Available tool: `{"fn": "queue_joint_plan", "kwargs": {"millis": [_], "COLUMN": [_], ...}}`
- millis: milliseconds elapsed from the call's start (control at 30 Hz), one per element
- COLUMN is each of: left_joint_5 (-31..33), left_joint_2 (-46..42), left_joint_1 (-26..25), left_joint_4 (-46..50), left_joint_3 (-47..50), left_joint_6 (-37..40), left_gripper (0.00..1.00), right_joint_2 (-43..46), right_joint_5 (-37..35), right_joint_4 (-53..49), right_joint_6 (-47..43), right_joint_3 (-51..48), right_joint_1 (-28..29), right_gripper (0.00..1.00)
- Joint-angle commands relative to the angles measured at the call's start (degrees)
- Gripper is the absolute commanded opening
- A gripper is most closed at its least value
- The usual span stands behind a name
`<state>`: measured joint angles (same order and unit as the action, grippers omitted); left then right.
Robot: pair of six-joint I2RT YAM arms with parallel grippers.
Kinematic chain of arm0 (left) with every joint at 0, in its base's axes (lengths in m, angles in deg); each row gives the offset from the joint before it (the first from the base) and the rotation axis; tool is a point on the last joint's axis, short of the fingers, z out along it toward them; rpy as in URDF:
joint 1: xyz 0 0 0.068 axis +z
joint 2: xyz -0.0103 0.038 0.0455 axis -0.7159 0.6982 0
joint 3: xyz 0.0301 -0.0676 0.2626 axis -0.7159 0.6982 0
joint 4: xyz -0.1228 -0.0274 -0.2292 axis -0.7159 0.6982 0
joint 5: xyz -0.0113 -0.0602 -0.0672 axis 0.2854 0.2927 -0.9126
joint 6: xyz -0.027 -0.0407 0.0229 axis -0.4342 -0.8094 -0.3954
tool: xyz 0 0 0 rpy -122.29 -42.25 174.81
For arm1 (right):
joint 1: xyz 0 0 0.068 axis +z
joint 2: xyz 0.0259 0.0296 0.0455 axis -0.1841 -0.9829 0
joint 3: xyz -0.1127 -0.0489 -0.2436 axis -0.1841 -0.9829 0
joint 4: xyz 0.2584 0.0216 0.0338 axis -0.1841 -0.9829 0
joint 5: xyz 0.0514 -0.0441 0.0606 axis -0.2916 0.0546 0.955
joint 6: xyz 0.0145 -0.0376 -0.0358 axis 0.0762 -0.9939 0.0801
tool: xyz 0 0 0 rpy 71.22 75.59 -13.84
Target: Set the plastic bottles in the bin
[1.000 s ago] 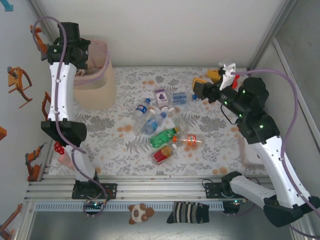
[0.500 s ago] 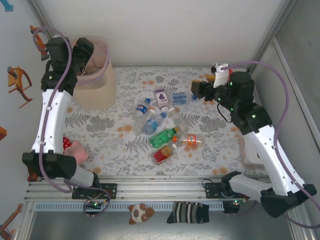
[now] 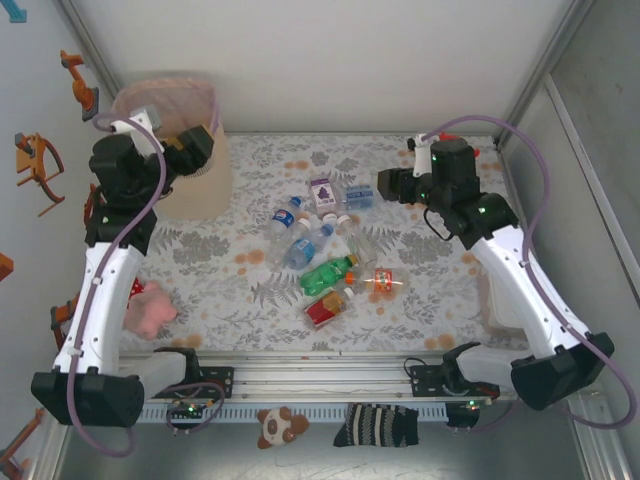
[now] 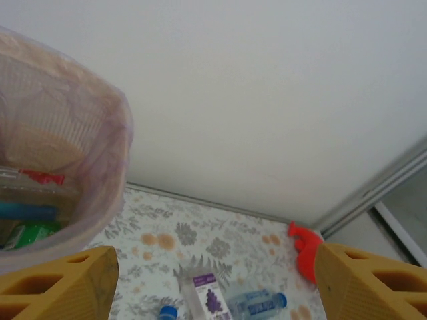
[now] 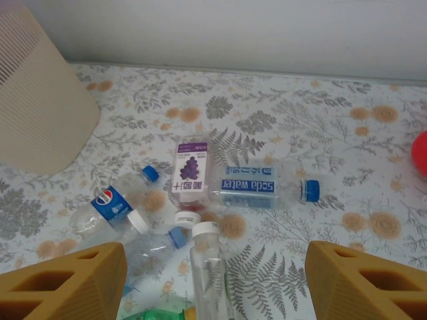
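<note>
Several plastic bottles lie in a heap mid-table: a purple-label one (image 3: 322, 192), a soda-water one (image 3: 358, 195), a green one (image 3: 328, 272), a red-label one (image 3: 325, 308). The beige bin (image 3: 205, 185) with its pinkish bag stands at the back left. My left gripper (image 3: 193, 148) hangs open and empty beside the bin's rim (image 4: 123, 133); bottles lie inside the bin (image 4: 30, 200). My right gripper (image 3: 385, 185) is open above the heap's far right side. In the right wrist view the soda-water bottle (image 5: 253, 187), the purple-label bottle (image 5: 191, 170) and a clear white-capped bottle (image 5: 210, 267) lie below the right gripper (image 5: 213, 280).
A pink plush toy (image 3: 145, 308) lies at the left edge by the left arm. A red toy (image 4: 303, 257) sits at the back right corner. A beige object (image 3: 495, 300) lies by the right wall. Metal rails (image 3: 320, 375) run along the front edge.
The left arm has risen a little and moved to the bin's rim, and its jaws have widened. The right arm has reached down toward the bottle heap.
</note>
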<state>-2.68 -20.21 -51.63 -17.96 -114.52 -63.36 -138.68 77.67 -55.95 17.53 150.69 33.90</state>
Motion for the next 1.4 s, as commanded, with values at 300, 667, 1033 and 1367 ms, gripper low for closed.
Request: {"fn": "queue_joint_plan", "kwargs": {"millis": [300,667,1033,1367], "left_joint_5": [-6.55,-8.29,-8.26,-8.78], "left_joint_2": [-5.97,-7.18,-9.52,-9.97], "left_joint_1": [0.46,0.42,0.29,0.11], "left_joint_4": [2.46,0.27,-2.54,-3.58], "left_joint_3": [12.28,18.56,22.84,23.56], "left_joint_6": [9.85,13.26,15.13,15.4], "left_gripper": [0.78,0.76,0.77,0.75], "right_joint_2": [-10.11,-27.52,-41.72,-48.62], "right_joint_5": [-7.95,-3.5,4.97,8.85], "right_joint_4": [0.12,7.07,17.31,22.43], "right_joint_6": [25.44,47.55,59.88,65.04], "right_joint_3": [-0.59,5.48,7.25,8.66], "right_joint_1": [-2.37,-7.99,-13.54,-14.85], "right_gripper": [0.72,0.62,0.61,0.62]}}
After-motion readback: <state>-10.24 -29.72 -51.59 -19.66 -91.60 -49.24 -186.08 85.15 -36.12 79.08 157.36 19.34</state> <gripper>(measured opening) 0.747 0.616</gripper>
